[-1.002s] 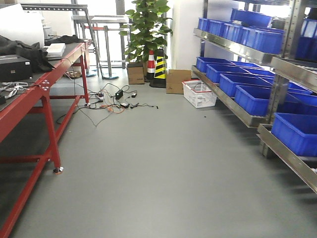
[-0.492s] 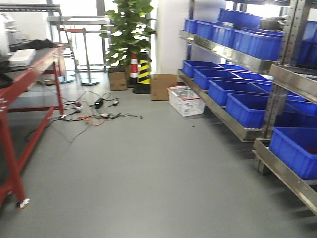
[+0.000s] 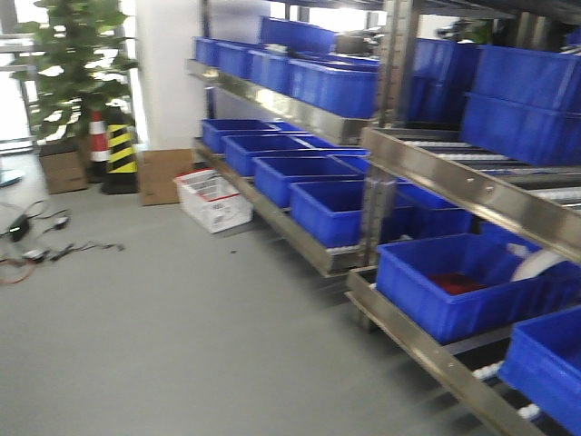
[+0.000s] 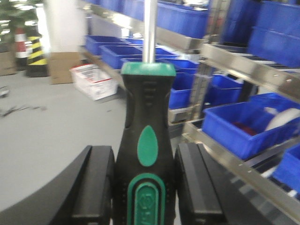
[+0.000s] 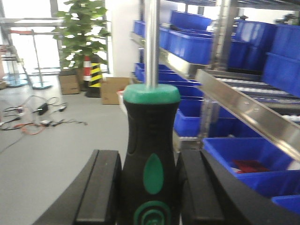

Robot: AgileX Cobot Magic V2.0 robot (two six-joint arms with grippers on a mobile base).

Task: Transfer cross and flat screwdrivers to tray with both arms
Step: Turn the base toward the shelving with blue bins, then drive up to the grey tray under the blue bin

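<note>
screwdrivers were each pinched by the handle, the left screwdriver between the left jaws and the right screwdriver between the right jaws, shafts pointing up, apparently gripped firmly for carrying, with no tray in view.

You face blue bins on steel shelving from 1 to 4 o'clock, with a white basket and striped cone at 10 o'clock.

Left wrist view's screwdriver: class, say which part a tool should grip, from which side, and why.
Grip the screwdriver by its thick black-and-green handle, closing from its two flanks, as the left tool does; the shaft is thin, smooth metal.
</note>
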